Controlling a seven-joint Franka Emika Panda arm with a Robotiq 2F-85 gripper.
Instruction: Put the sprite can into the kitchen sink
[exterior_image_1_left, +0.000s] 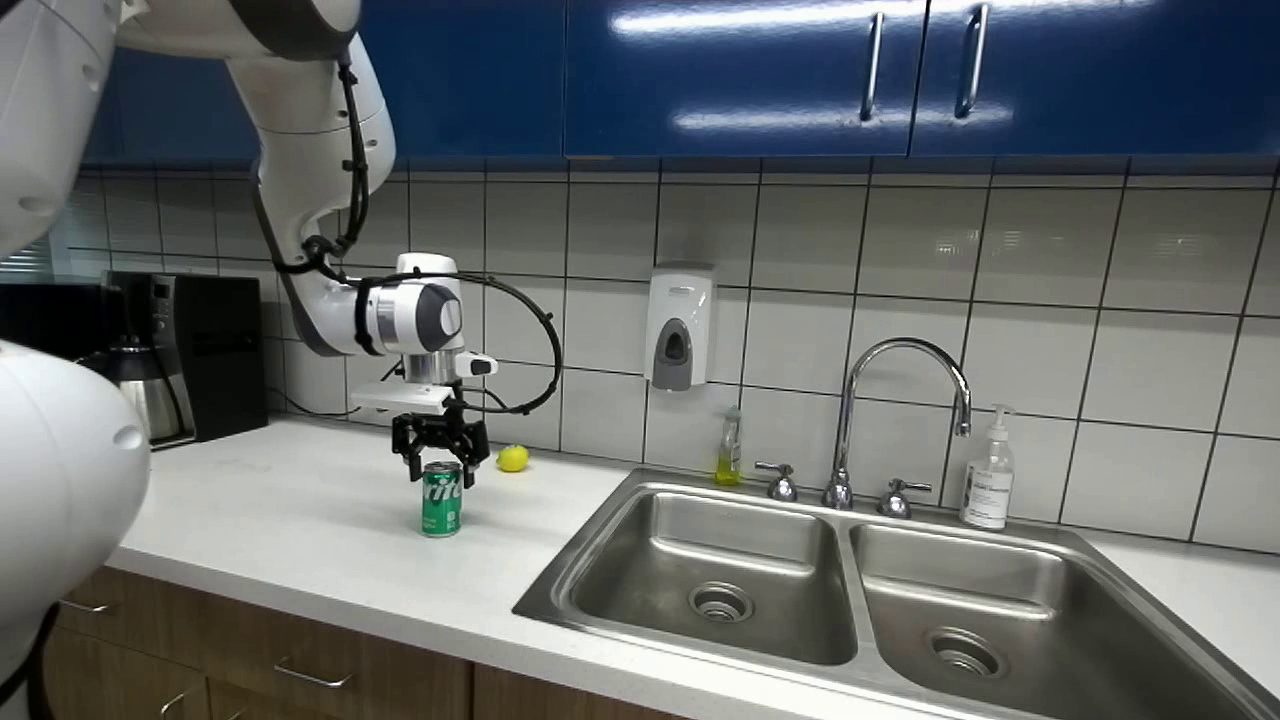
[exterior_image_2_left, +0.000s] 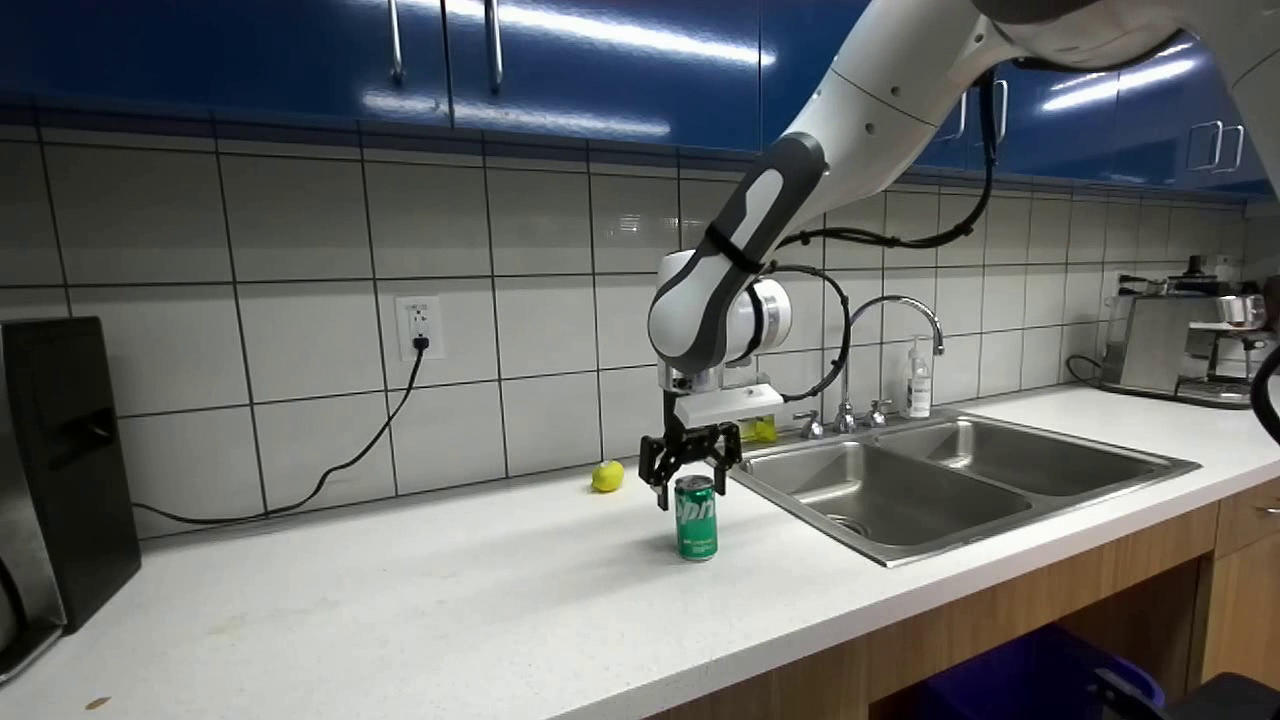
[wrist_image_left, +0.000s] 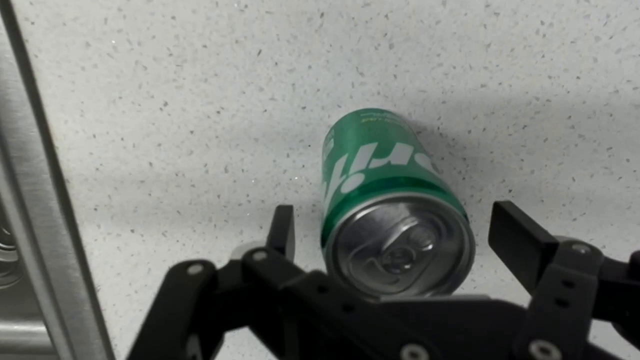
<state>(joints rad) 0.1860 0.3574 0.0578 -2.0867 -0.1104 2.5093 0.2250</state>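
Observation:
The green sprite can (exterior_image_1_left: 441, 508) stands upright on the white counter, left of the sink in an exterior view; it also shows upright in an exterior view (exterior_image_2_left: 697, 530). In the wrist view the can (wrist_image_left: 377, 160) shows its silvery top with the tab toward the camera. My gripper (exterior_image_1_left: 441, 473) is open, just above the counter, pointing down with its fingers on either side of the can's top. In the wrist view the gripper (wrist_image_left: 392, 235) shows gaps between both fingertips and the can. The stainless double-basin kitchen sink (exterior_image_1_left: 660, 605) has empty basins; its rim shows at the wrist view's left (wrist_image_left: 55, 215).
A small yellow round object (exterior_image_1_left: 513, 458) lies near the wall behind the can. A chrome faucet (exterior_image_1_left: 850, 420), a yellow-green soap bottle (exterior_image_1_left: 729, 455) and a pump bottle (exterior_image_1_left: 988, 485) stand behind the sink. A black machine (exterior_image_1_left: 210, 350) stands at the counter's far left.

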